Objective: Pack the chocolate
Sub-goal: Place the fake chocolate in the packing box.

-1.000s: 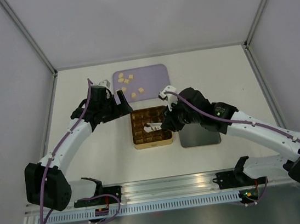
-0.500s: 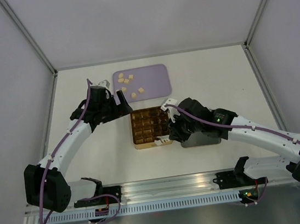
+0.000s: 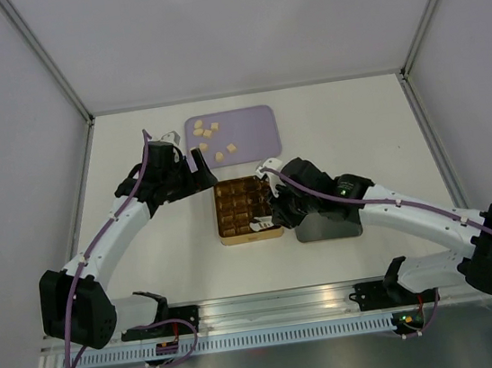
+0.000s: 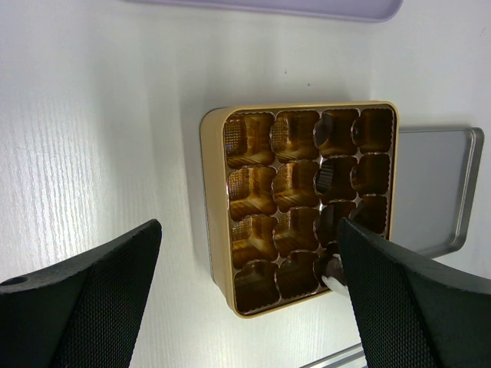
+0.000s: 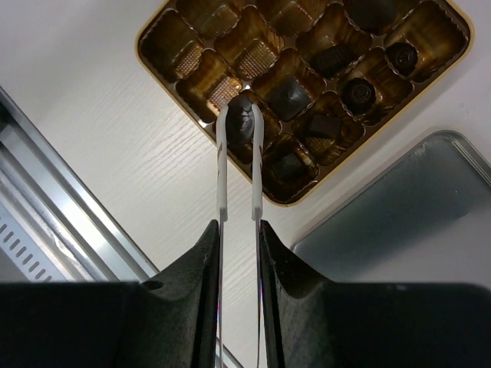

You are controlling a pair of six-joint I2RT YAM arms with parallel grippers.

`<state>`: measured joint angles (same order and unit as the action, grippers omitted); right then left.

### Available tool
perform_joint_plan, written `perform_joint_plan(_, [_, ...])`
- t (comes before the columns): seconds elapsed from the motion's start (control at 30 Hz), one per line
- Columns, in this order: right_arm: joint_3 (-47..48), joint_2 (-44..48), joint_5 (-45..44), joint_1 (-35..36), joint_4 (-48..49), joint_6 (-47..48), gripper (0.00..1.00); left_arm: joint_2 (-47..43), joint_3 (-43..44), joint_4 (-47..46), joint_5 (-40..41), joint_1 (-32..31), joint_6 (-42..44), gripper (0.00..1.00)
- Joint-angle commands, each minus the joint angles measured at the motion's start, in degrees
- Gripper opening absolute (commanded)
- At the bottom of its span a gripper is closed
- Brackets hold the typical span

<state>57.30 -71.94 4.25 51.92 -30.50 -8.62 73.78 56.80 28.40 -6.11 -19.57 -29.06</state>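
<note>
**While the tweezers (image 5: 222, 184) pinch a dark piece (image 5: 240, 123) at the gold tin (image 4: 211, 207), cream pieces (image 3: 206, 135) lie on the far tray (image 3: 256, 124)**

Where the scene lies nearest the arm bases, the right gripper (image 5: 239, 238) is clamped on the tweezers, its two fingers pressing the metal legs together. The tweezer tips flank the dark piece, a rounded brown lump, at a cell on the tin's near edge. Whether the lump sits in the cell or hangs just above it cannot be told. Several more dark chocolates (image 5: 290, 96) fill cells on the tin's right side, while the cells on its left show only gold lining. A grey lid (image 5: 399, 222) lies flat on the table (image 3: 356, 124), just beside the tin's right edge. Farther out, the left gripper (image 4: 249, 228) hovers by the tin's far left corner with its fingers spread wide and nothing between them. Beyond it, the lilac tray holds the squarish cream pieces, loosely scattered over its left half, well apart from the tin.
</note>
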Motion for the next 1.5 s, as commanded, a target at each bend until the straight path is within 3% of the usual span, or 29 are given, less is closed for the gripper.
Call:
perform_joint_plan(0.0, [2.0, -2.0, -3.0, 0.2, 0.7, 0.6, 0.1, -1.7, 0.0, -0.8, -0.1, 0.1, 0.8, 1.0])
perform_joint_plan(0.47, [2.6, -1.7, -3.3, 0.3, 0.6, -1.2, 0.32, -2.1, 0.0, -0.8, -0.4, 0.1, 0.7, 1.0])
perform_joint_plan(1.47, [6.4, -0.8, -3.9, 0.3, -0.6, -1.7, 0.34, -3.2, -0.3, -0.8, -0.3, 0.1, 0.7, 1.0])
